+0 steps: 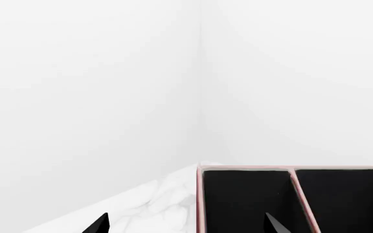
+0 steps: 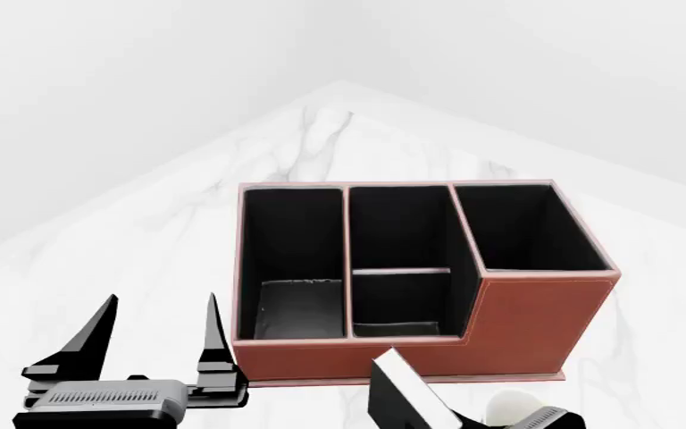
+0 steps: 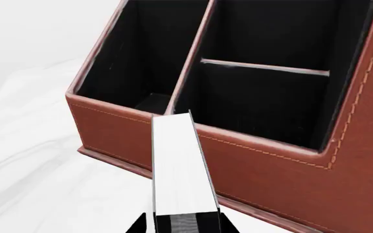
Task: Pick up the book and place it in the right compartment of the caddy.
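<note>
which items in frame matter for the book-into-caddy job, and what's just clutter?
Job:
- book, held in the right hand, in front of the caddy
- caddy
- right compartment, nothing visible in it

Not part of it:
- white object at the bottom edge of the head view, mostly cut off
- left hand, open, holding nothing
- marble table

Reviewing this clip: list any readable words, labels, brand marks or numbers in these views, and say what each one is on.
None: no readable text appears in any view.
The caddy: plain reddish-brown walls with light stitching only, no brand mark.
The book, held in the right hand: only blank white page edges and black cover show.
The left hand: a ribbed grey panel, no lettering.
The marble table: veining only.
</note>
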